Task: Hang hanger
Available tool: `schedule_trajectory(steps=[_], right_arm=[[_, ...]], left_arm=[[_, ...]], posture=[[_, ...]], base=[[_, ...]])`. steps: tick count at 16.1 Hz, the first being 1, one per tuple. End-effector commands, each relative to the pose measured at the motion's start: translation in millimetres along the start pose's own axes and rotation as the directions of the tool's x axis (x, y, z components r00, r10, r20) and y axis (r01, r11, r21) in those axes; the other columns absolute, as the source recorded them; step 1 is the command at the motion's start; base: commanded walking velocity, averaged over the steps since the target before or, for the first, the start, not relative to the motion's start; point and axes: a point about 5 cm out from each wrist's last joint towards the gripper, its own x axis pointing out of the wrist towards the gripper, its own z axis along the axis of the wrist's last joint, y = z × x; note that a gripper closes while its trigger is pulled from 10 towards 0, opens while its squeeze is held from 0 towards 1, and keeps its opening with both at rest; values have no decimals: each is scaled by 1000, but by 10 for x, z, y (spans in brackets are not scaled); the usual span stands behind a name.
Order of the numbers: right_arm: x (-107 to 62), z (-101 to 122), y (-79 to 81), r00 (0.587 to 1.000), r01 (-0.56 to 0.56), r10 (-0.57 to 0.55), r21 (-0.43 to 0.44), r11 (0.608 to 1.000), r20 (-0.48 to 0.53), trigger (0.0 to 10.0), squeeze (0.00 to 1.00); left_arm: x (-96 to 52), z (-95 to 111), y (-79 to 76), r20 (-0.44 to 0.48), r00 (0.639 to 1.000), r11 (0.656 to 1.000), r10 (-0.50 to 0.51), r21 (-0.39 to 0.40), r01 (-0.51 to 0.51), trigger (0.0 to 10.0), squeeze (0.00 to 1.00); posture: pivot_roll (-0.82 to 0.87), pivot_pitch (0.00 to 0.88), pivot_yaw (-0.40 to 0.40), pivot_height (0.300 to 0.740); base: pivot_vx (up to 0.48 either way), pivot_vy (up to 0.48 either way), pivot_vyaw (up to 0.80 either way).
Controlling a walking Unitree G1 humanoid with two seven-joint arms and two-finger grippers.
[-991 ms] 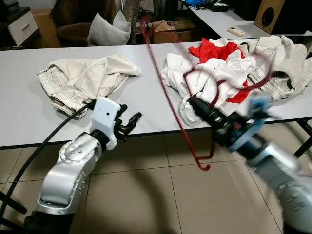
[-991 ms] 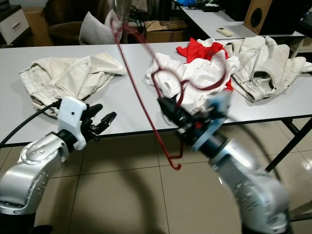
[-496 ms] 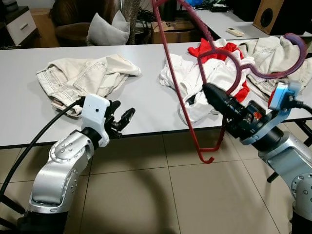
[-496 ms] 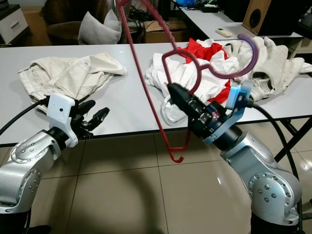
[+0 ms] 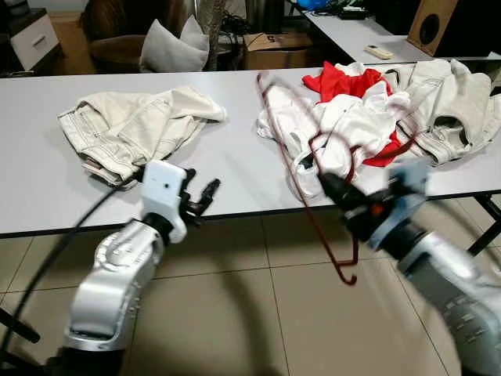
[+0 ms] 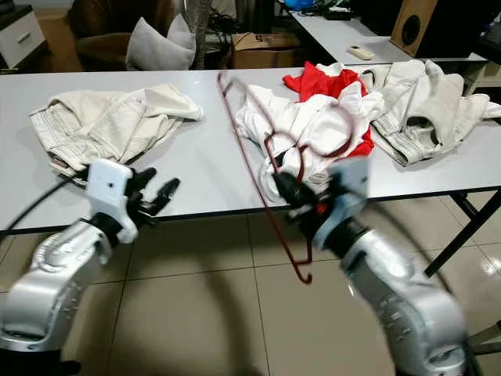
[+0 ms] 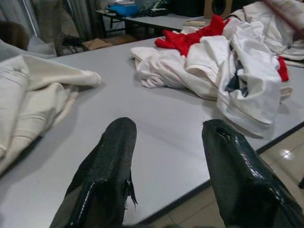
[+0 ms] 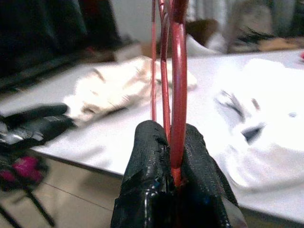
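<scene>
Your right gripper (image 8: 171,142) clenched on red hanger (image 5: 301,184), carrying it clear of bench (image 5: 235,168) edge; left gripper (image 7: 166,156) released, idle at 9 o'clock.

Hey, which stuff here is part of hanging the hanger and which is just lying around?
Part of the job:
red hanger
right gripper, shut on it

Lying about:
beige trousers
white and red clothes pile
cream jacket
grey table
left gripper, open
</scene>
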Motion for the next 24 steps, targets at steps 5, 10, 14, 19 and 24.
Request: schedule_trajectory(steps=[5, 10, 14, 19, 24], right_arm=[[-21, -233, -55, 971, 217, -222, -65, 974, -93, 10000, 0], [77, -256, 85, 986, 120, -134, -131, 984, -102, 10000, 0], [92, -244, 77, 983, 174, -179, -83, 981, -51, 10000, 0], [47, -220, 34, 985, 173, -173, -17, 985, 8, 10000, 0], [116, -193, -36, 970, 237, -237, -5, 971, 54, 10000, 0]], left_arm=[[-8, -179, -88, -45, 999, 1000, 21, -16, -22, 10000, 0], [0, -182, -66, -41, 998, 999, 43, 2, -43, 10000, 0], [29, -158, -69, -29, 999, 1000, 31, 2, -31, 10000, 0], [97, -117, -58, -11, 1000, 1000, 24, 5, -24, 10000, 0], [87, -107, 5, 7, 998, 998, 67, -3, -67, 10000, 0]], posture=[[-203, 0, 3, 740], [-179, 0, -18, 740], [-184, 0, 1, 740], [-186, 0, 8, 740], [-172, 0, 1, 740]], base=[[0, 0, 0], [0, 0, 0], [0, -273, 0], [0, -292, 0], [0, -58, 0]])
